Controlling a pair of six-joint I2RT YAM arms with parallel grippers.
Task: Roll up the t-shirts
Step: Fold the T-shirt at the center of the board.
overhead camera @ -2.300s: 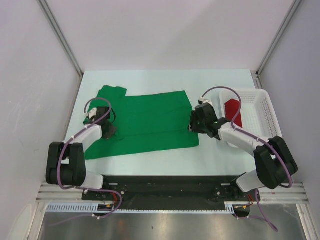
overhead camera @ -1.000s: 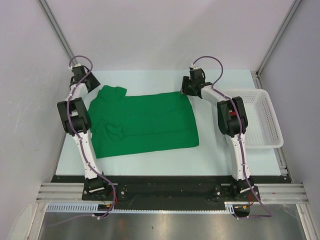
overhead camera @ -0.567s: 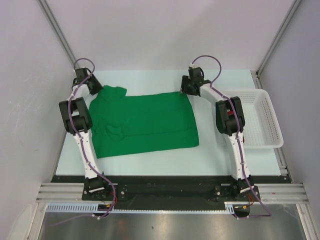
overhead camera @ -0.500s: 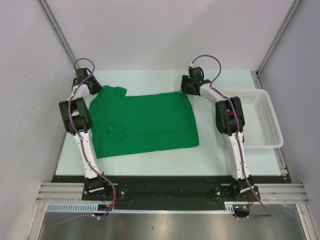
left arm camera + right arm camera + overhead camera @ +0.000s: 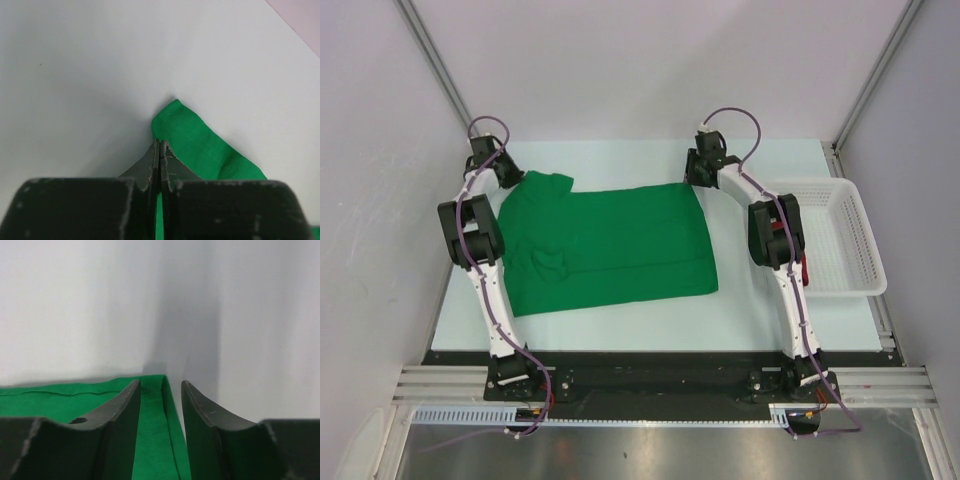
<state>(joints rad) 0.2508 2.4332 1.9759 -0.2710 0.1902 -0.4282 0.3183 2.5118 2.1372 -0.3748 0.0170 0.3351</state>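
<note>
The green t-shirt [image 5: 610,245] lies spread flat on the table, its sleeve at the far left. My left gripper [image 5: 512,175] is at that far-left sleeve corner. In the left wrist view its jaws [image 5: 159,142] are pressed together with green cloth [image 5: 195,140] showing in the slit between them. My right gripper [image 5: 697,178] is at the shirt's far-right corner. In the right wrist view it [image 5: 160,382] stands open astride the green hem [image 5: 155,440], with a gap beside the right finger. Only slivers of the red t-shirt [image 5: 804,272] show behind the right arm.
A white mesh basket [image 5: 840,215] stands at the table's right edge, beside the right arm. Grey walls close off the back and both sides. Both arms stretch from the near edge to the far part of the table.
Both arms reached from the shirt's near part to its far corners. Over the last second the left jaws stayed shut at the sleeve corner, and the right jaws narrowed slightly around the hem.
</note>
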